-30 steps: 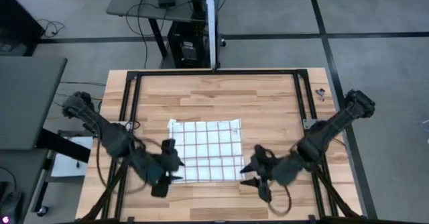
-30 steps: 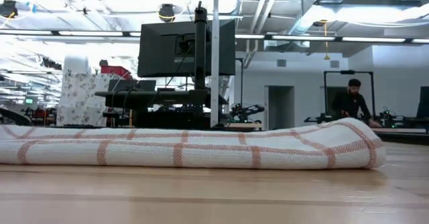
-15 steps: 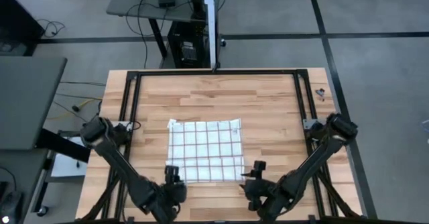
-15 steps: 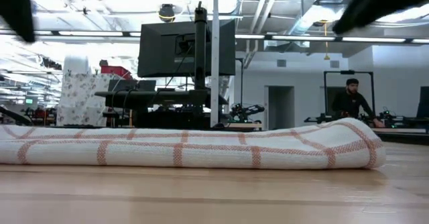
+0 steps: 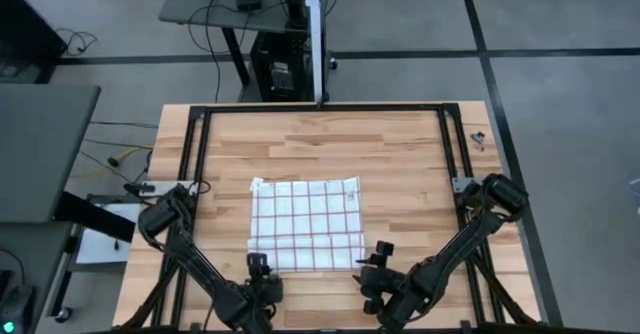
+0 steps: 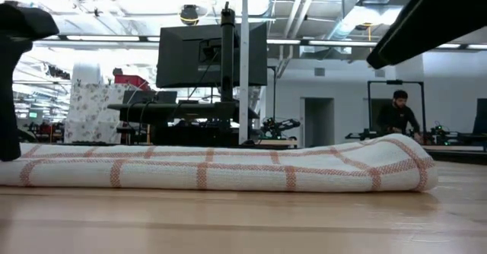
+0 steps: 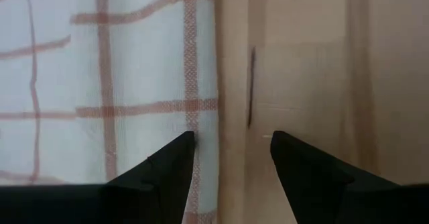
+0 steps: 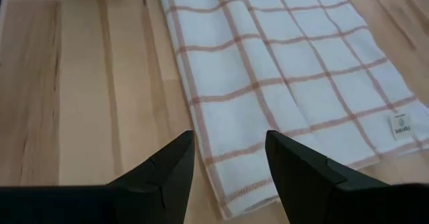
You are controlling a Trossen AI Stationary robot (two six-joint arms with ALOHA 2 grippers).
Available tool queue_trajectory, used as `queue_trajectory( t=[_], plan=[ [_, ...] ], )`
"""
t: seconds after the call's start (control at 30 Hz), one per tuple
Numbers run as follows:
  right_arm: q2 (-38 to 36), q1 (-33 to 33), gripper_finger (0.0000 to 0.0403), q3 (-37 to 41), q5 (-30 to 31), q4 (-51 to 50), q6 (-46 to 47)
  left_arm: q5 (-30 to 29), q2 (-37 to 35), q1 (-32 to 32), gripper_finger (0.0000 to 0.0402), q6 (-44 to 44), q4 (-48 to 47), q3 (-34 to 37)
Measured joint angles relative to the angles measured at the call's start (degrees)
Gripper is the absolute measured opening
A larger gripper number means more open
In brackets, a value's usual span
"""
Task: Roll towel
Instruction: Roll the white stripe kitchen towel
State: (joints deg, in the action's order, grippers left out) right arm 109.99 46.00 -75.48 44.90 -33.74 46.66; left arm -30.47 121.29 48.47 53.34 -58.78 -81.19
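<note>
The white towel (image 5: 306,224) with reddish-brown grid lines lies flat in the middle of the wooden table; in the low view (image 6: 221,166) its near edge looks thick and rounded. My left gripper (image 5: 262,266) is open at the towel's near left corner. In the left wrist view (image 7: 232,140) one finger stands over the towel's near edge (image 7: 208,83) and the other over bare wood. My right gripper (image 5: 378,261) is open beside the towel's near right corner. In the right wrist view (image 8: 229,140) it is above the table, with the towel (image 8: 295,70) ahead of it. My left gripper is low over the towel's near edge (image 7: 201,127), pointing down, one finger over the cloth and one over the table. I cannot tell whether that finger touches the cloth.
A black frame (image 5: 190,154) runs along the table's left, far and right sides. Bare wood (image 5: 330,144) lies between the towel and the far edge. A small label (image 8: 402,125) sits at one towel corner. A monitor stand (image 6: 224,64) and a person (image 6: 399,113) are in the room behind.
Both grippers have drawn back toward the table's near edge and gone down, ending at the towel's near left and near right corners. Their dark arms have come into the low view from above. The towel has stayed where it was.
</note>
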Motion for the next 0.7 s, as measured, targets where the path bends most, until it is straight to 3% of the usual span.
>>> queue_trajectory(
  t=[0.23,0.7],
  plan=[
    [0.0,0.0,0.0178,0.0,-0.2,-0.1,-0.2,-6.5,0.5,-0.6,0.0187,-0.1,-2.2,0.7],
    [3.8,-2.5,0.0178,2.5,-6.0,6.0,-15.4,-6.7,0.5,-1.4,0.0187,-0.2,-1.4,2.4]
  ],
)
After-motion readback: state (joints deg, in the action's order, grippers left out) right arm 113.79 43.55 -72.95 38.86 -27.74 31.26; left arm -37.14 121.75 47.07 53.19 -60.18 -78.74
